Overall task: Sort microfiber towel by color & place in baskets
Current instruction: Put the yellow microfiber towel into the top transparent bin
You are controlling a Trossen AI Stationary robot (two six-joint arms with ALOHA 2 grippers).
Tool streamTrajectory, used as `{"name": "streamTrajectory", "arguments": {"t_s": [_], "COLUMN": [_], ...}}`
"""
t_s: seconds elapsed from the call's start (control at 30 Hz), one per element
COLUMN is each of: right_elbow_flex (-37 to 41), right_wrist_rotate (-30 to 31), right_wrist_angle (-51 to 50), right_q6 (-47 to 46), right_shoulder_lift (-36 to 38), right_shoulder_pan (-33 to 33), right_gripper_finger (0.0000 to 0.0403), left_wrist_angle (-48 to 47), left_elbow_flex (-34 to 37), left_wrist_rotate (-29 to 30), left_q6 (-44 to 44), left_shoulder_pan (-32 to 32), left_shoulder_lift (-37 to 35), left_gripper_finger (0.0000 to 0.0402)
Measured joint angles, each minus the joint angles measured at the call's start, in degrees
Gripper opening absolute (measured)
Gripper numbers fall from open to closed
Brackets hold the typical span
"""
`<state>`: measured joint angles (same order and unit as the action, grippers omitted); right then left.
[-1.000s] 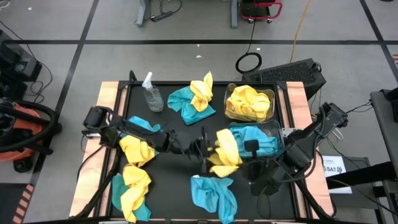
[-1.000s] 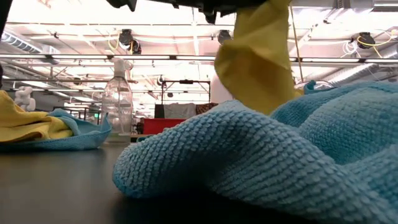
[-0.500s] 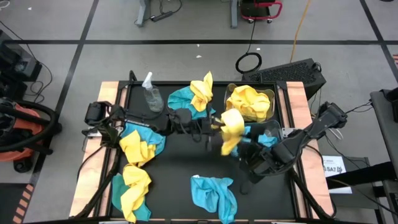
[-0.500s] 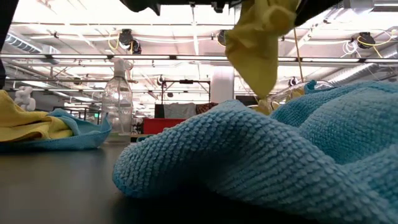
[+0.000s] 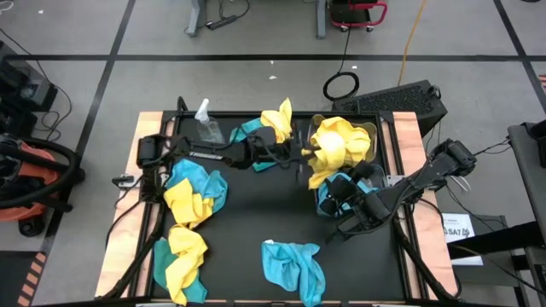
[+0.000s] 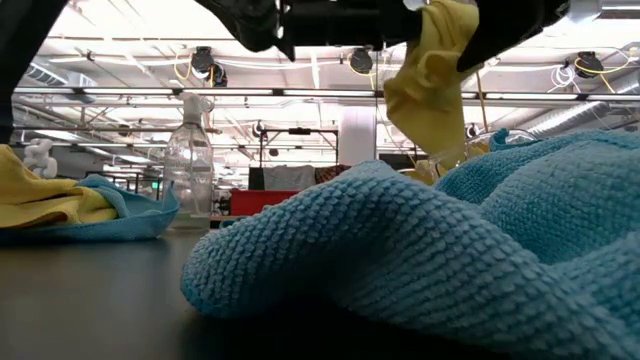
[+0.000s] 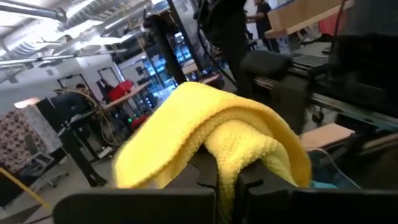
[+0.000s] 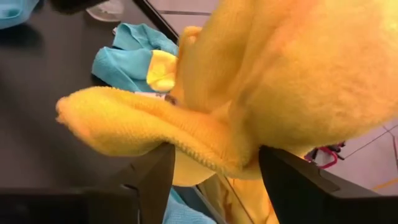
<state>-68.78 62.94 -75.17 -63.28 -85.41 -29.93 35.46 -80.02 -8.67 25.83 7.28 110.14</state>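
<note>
**A:** While I hold this cloth in the air, talk me through the tabletop (image 5: 256,213) from my left.

**B:** Far left lie two heaps of mixed yellow and teal cloths (image 5: 189,200), not yet sorted. Behind them stands the spray bottle (image 5: 205,126). Next comes another teal-and-yellow pair (image 5: 266,132).

**A:** Then my left pincer (image 5: 300,156), stretched across and clamped on the yellow towel (image 5: 328,155). The left wrist view shows the fabric nipped between both fingers, with the rest draped over them.

**B:** It hangs at the near edge of the far basket (image 5: 373,130), which already holds yellow. Some of the cloth trails outside the rim, towards the near basket (image 5: 375,174) with the teal ones.

**A:** So I judge I should carry it further over the yellow heap before I let go. Otherwise the tail may slump out or land on the teal.

**B:** And your right pincer (image 5: 334,205)?

**A:** It hovers by the teal basket, fingers apart and holding nothing. It should keep clear of the drop.

**B:** How does the towel look?

**A:** Bright yellow and fuzzy, limp and folded on itself. It will likely fall in a bunch, not flat.
</note>
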Motion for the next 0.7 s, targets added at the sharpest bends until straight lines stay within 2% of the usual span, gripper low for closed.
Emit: {"name": "streamTrajectory", "arguments": {"t_s": [0.23,0.5,0.7], "right_elbow_flex": [2.21,2.23,2.23], "right_wrist_rotate": [-0.54,-6.43,-7.53], "right_wrist_angle": [-0.09,0.02,0.02], "right_q6": [-5.0,-7.69,-9.8], "right_shoulder_lift": [0.0,0.0,0.0], "right_shoulder_pan": [-1.87,-7.02,-10.87], "right_gripper_finger": [0.0219,0.0219,0.0219], "left_wrist_angle": [-0.04,0.19,0.07], "left_elbow_flex": [-3.43,-3.81,-3.81], "left_wrist_rotate": [-1.4,-2.25,-4.19], "left_q6": [-0.05,-1.19,-2.96], "left_shoulder_pan": [2.2,5.25,7.32], "left_shoulder_lift": [3.52,3.81,3.81], "left_gripper_finger": [0.0003,0.0003,0.0003]}}
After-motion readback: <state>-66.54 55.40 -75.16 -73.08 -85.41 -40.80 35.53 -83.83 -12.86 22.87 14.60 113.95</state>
